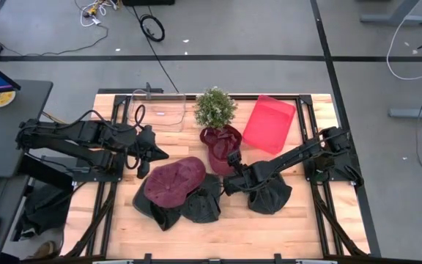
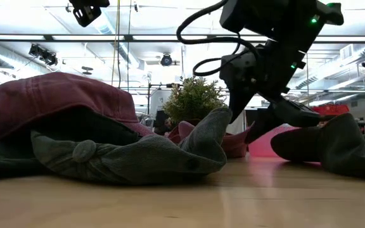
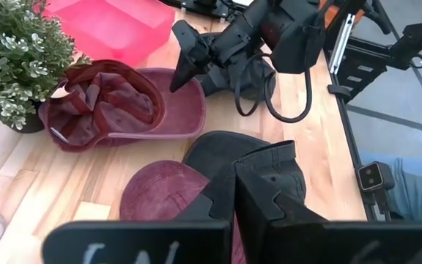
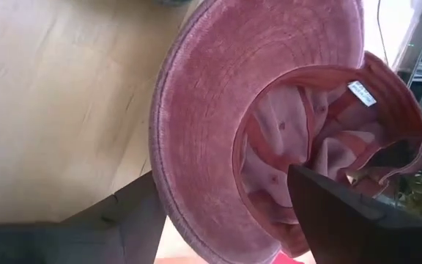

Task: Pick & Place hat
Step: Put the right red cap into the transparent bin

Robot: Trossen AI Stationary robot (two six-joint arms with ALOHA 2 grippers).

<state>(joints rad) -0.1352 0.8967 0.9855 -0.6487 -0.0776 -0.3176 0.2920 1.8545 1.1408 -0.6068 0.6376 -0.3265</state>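
Observation:
An upturned maroon hat [image 1: 222, 144] rests on its crown beside the potted plant [image 1: 215, 108]. My right gripper [image 1: 231, 163] is open at this hat's near brim [image 4: 196, 147]. One finger stands outside the brim and the other over the hollow crown, and no touch shows. A second maroon hat [image 1: 174, 181] lies on top of two dark hats [image 1: 198, 207]. A third dark hat [image 1: 269, 196] lies under the right arm. My left gripper [image 1: 161, 154] is shut and hovers left of the pile, touching nothing.
A red bin [image 1: 269, 123] sits at the far side, right of the plant. Black rails [image 1: 108, 191] frame the wooden table [image 1: 269, 235]. Bare wood shows along the near edge and left of the plant. A cable [image 1: 160, 117] lies at the far left.

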